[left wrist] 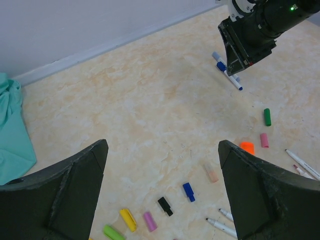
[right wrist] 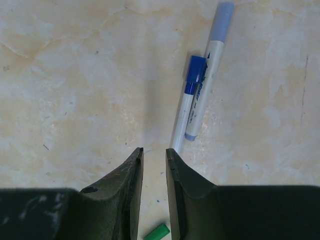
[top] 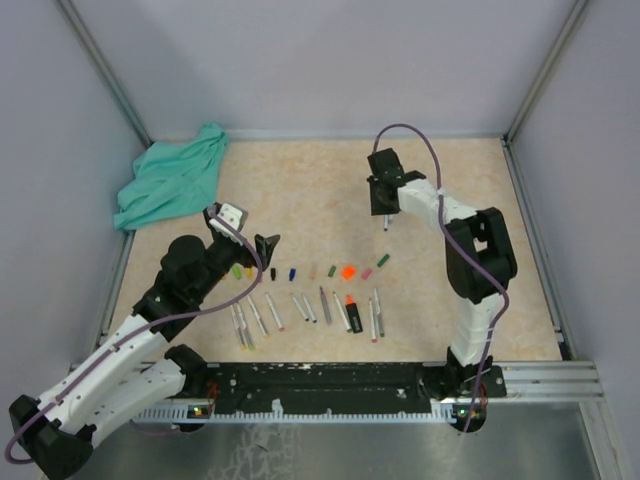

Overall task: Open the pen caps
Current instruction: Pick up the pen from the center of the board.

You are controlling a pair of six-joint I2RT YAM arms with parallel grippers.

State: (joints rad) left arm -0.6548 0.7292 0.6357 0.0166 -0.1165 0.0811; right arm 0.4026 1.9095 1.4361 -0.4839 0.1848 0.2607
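The pen caps lie in a loose row on the table: green (top: pixel 236 271), black (top: pixel 273 272), blue (top: pixel 292 271), orange (top: pixel 347 271) and pink (top: pixel 366 273) among them. My left gripper (left wrist: pixel 162 145) hovers above the row's left end, its jaws wide apart with nothing between them; black (left wrist: pixel 165 205) and blue (left wrist: pixel 188 191) caps show below it. My right gripper (right wrist: pixel 154 152) points down at mid-table with a narrow empty gap. Just past its right finger lie two capped pens, one with a blue cap (right wrist: pixel 195 75), one with a pale blue cap (right wrist: pixel 221 15).
Several uncapped white pen barrels (top: pixel 325 305) and an orange-and-black highlighter (top: pixel 352 312) lie in a row nearer the arm bases. A crumpled teal cloth (top: pixel 170 180) sits at the back left corner. Walls enclose the table on three sides.
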